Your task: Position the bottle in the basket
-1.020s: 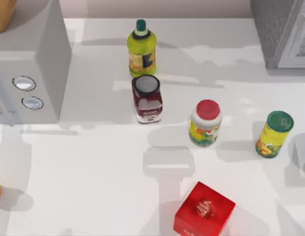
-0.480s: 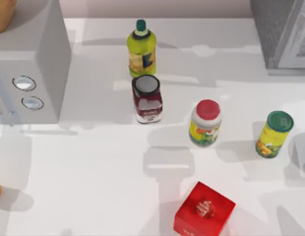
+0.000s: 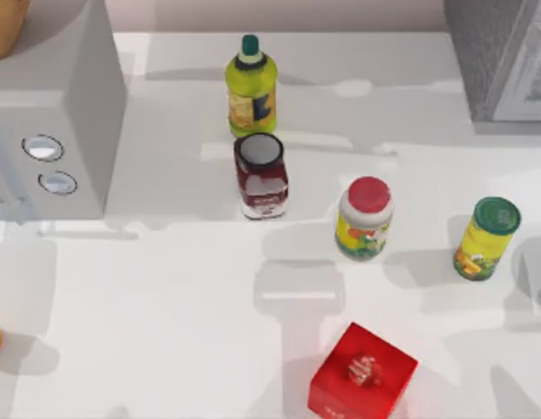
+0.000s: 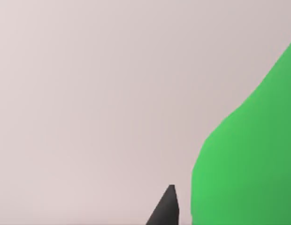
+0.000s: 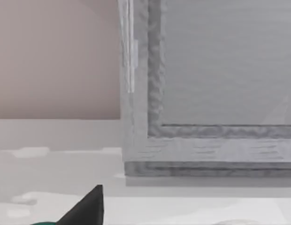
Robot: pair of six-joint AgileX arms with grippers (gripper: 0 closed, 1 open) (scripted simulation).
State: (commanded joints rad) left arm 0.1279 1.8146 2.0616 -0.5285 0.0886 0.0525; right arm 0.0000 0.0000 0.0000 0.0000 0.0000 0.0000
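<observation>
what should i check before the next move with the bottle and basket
1. Bottle found: cannot tell. A green shape sits close to the left gripper in the left wrist view and may be it.
2. Grip on it: cannot tell.
3. Basket found: cannot tell. A tan thing at the top view's far left corner may be it.
4. Wrong bottle left alone: ok. The yellow-green bottle stands upright at the back of the table.
5. Jars upright: ok. The dark jar and the red-lid jar both stand.
6. Right gripper out of the way: cannot tell. It faces a grey cabinet.
</observation>
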